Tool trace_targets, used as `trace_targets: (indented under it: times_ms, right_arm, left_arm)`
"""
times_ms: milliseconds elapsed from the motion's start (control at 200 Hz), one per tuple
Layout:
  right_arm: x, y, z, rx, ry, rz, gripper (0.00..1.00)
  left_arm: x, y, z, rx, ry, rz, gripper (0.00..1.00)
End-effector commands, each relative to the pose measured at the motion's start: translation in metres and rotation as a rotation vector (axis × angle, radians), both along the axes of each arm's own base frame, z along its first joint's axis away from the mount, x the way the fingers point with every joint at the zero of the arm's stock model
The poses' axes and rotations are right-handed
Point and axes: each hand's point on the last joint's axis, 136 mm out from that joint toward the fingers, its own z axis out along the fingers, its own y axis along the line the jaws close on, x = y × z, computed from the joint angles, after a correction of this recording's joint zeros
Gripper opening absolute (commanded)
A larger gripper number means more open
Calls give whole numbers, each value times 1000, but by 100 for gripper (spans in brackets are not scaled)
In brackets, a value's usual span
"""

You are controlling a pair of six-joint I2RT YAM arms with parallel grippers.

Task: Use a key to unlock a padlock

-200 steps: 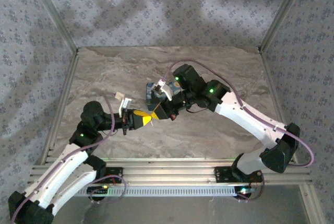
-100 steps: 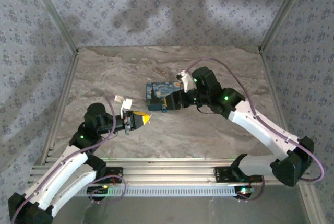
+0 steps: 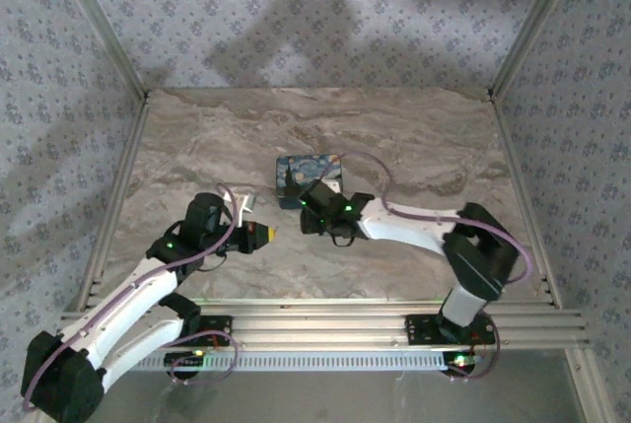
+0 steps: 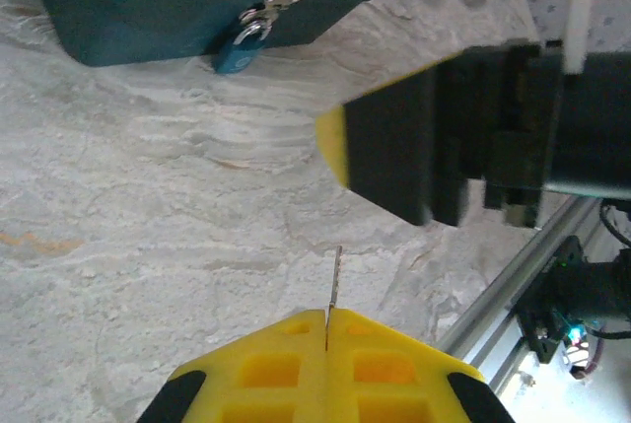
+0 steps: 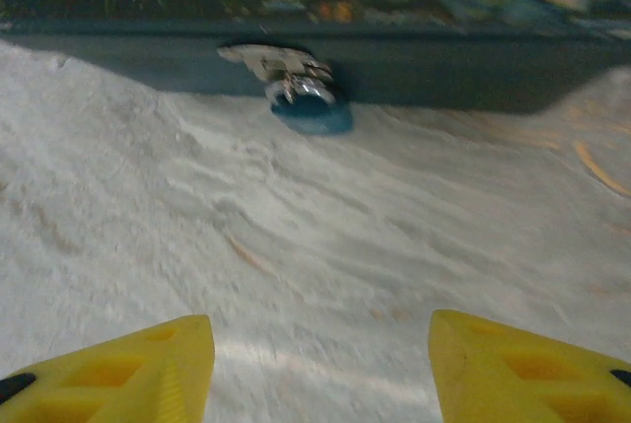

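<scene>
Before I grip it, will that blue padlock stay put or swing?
Probably swings: the padlock hangs from the hasp by its shackle alone. Likely slippery, since that shackle looks polished. The box may slide; nothing visibly pins it.

My left arm extends from the near left toward the centre. My left gripper (image 3: pixel 262 234) points right, its yellow fingers (image 4: pixel 276 369) pressed together on a thin key (image 4: pixel 335 280). My right arm is folded at the elbow, forearm running left. My right gripper (image 5: pixel 320 344) faces far, jaws apart.
</scene>
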Motion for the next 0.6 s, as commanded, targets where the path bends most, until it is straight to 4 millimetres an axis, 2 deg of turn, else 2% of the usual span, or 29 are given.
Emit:
trace_targets:
  times_ms: [0,55,80,235,420,595]
  right_arm:
    - [27,12,5,-5,-73,-61,61]
    - [32,13,-6,-29,-67,-65,61]
    - [40,21,2,-12,-80,-69,61]
    - [58,20,-10,-40,-76,-129,58]
    - [66,13,-27,-91,-65,-162,55]
    - [70,12,-31,-110,-83,-170,50]
  left_arm:
    - [0,5,-8,13,3,28,0]
    - [0,5,-10,9,5,32,0]
    - [-1,6,-12,10,7,33,0]
    - [-2,9,-20,45,17,29,0]
    - [-1,10,-20,66,11,26,0]
    - [0,9,-21,65,14,22,0]
